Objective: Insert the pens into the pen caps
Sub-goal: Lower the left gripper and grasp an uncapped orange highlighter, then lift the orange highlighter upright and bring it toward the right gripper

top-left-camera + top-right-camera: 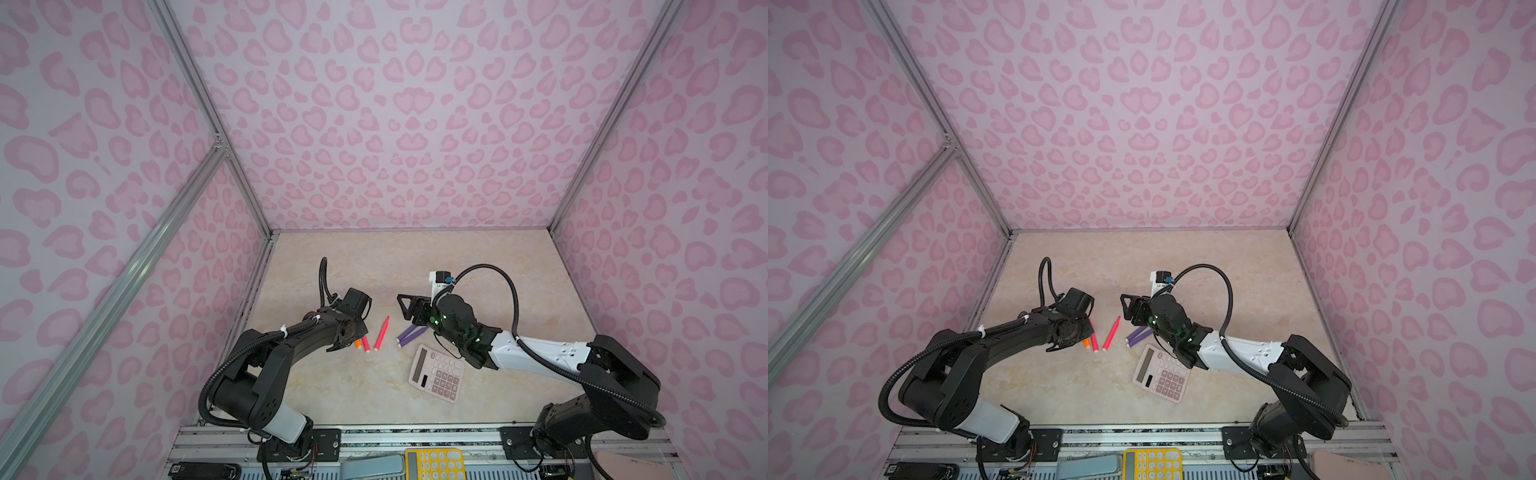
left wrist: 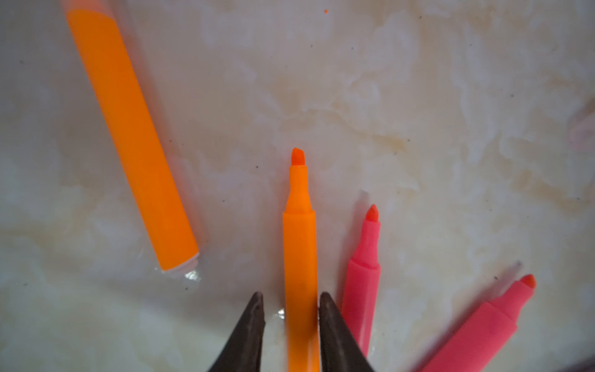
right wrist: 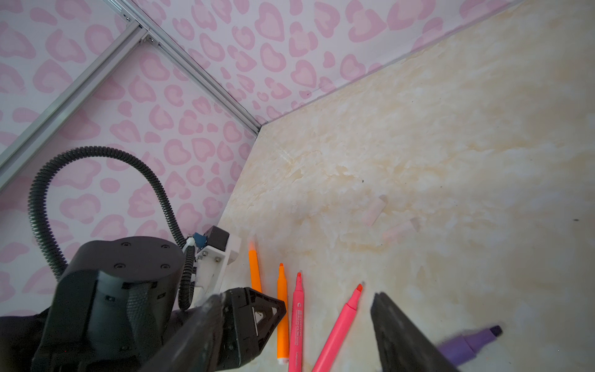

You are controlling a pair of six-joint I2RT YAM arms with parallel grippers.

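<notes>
Straddling an orange pen [image 2: 299, 257], the left claw [image 2: 291, 296] has one finger against the barrel, while a sliver of desk [image 2: 418, 96] shows beside the other finger. I cannot tell whether it is truly pinching. That pen lies flat, its long axis running straight out from the claw, chisel tip leading. A pink pen [image 2: 362, 290] just beside it and a second pink pen [image 2: 483, 328] fan outward, tips the same general way. A second orange pen [image 2: 128, 135] lies apart at a slant, whitish butt nearer the claw.

In both top views the left arm [image 1: 291, 340] covers most of the orange barrels, and the pink tips aim toward the back wall [image 1: 415, 124]. The purple pens [image 1: 409, 334] lie side by side on a diagonal, just beside the calculator [image 1: 436, 374].

The right wrist view shows faint clear pen caps [image 3: 373, 211] on bare desk, well apart from the pens. It also shows the right claw [image 3: 297, 296] spread wide and empty.
</notes>
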